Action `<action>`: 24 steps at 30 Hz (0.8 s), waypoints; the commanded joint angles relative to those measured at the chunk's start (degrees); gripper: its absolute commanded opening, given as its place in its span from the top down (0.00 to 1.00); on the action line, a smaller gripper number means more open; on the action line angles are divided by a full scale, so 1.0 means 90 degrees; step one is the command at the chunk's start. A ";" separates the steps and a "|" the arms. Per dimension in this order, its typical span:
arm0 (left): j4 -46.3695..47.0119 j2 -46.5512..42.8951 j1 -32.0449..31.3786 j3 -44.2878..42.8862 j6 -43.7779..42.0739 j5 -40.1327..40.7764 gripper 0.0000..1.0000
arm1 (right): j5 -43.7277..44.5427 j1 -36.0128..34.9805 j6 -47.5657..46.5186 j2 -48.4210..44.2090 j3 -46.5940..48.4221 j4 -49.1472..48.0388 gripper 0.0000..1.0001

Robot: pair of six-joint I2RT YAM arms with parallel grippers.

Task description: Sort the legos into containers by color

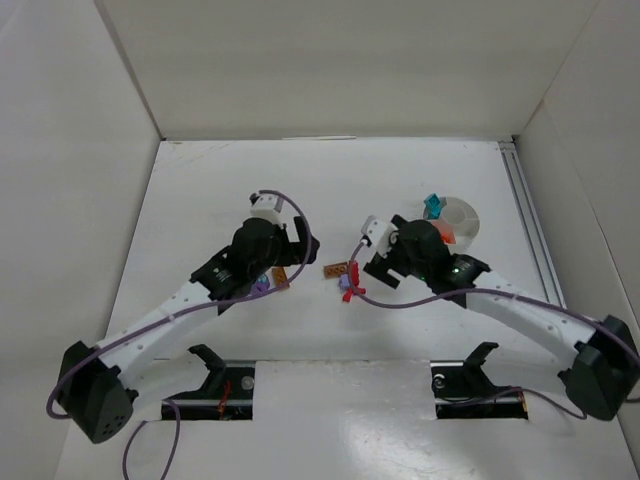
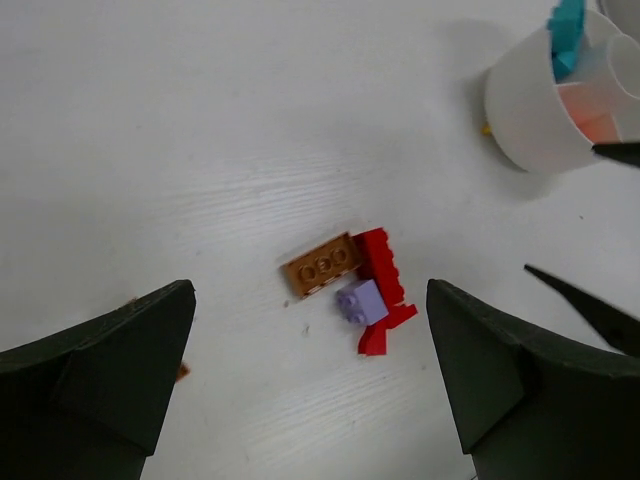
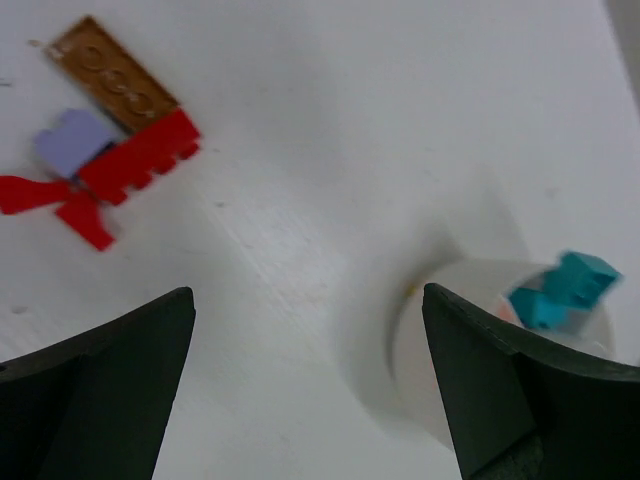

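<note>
A small cluster of legos lies between my two grippers: a brown plate (image 2: 322, 264), a red brick (image 2: 380, 265), a purple brick (image 2: 361, 301) and a thin red piece (image 2: 385, 335). The right wrist view shows the same brown plate (image 3: 112, 82), red brick (image 3: 140, 160) and purple brick (image 3: 70, 140). Right of them stands the round white bowl (image 1: 468, 212), with a teal brick (image 1: 433, 207) on its rim and an orange bit (image 1: 447, 235) inside. My left gripper (image 1: 300, 250) is open and empty, left of the cluster. My right gripper (image 1: 372, 262) is also open and empty, between cluster and bowl.
Another purple piece (image 1: 262, 287) and a brown one (image 1: 281, 277) lie under my left wrist. White walls close the table in on three sides, and a rail (image 1: 530, 220) runs along the right edge. Two black mounts (image 1: 215, 365) sit by the arm bases.
</note>
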State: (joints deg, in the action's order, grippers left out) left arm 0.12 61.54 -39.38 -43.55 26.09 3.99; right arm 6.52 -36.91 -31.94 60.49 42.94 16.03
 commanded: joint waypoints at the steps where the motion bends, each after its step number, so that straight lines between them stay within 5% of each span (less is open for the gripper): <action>1: -0.0919 -0.0984 0.0059 0.0385 0.1114 0.1381 0.00 | 0.0749 -0.0722 0.1300 0.0709 0.0376 -0.0491 0.00; 12: -0.1410 -0.2433 0.0127 0.1353 0.1994 0.1413 0.00 | 0.2165 -0.1671 0.4319 0.2262 0.0620 -0.1576 0.03; 24: -0.1136 -0.2609 0.0127 0.1616 0.1857 0.0846 0.00 | 0.2127 -0.1671 0.5638 0.3444 0.0835 -0.1967 0.30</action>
State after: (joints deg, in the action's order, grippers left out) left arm -12.64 39.51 -38.24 -29.78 43.11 13.23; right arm 24.67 -51.79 14.04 91.02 48.21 2.44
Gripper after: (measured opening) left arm 0.997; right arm 0.711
